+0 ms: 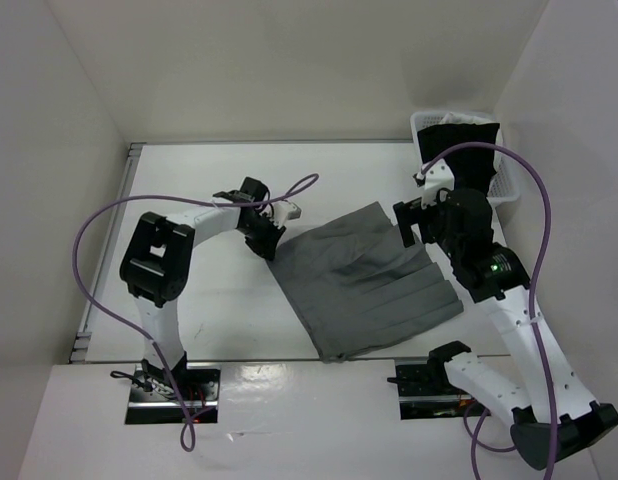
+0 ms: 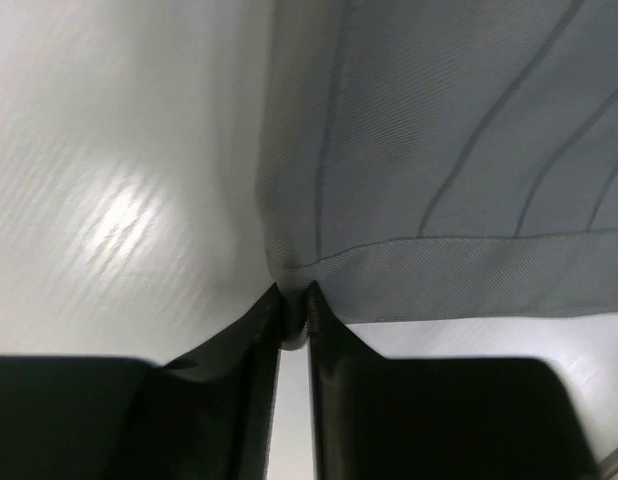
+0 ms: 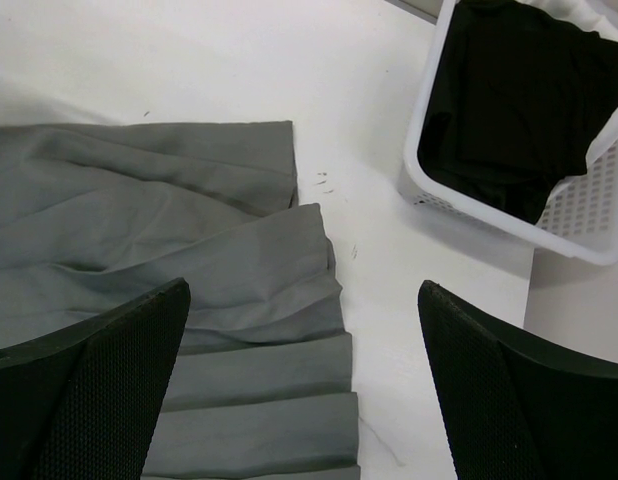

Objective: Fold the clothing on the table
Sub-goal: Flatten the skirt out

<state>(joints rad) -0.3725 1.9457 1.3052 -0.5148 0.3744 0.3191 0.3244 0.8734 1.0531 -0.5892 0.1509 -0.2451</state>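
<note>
With our left gripper (image 2: 294, 305) we are pinching the far left corner of the grey skirt (image 1: 364, 280), jaws clamping the fabric. The skirt is lying flat on the table (image 1: 209, 180), right of middle. Our right gripper (image 3: 302, 300) is hovering over its far right edge, jaws wide apart, near the basket (image 3: 469, 215) holding a black garment (image 3: 519, 100) at the far right corner.

basket (image 3: 589, 195) far right, table (image 1: 209, 170) open — left
</note>
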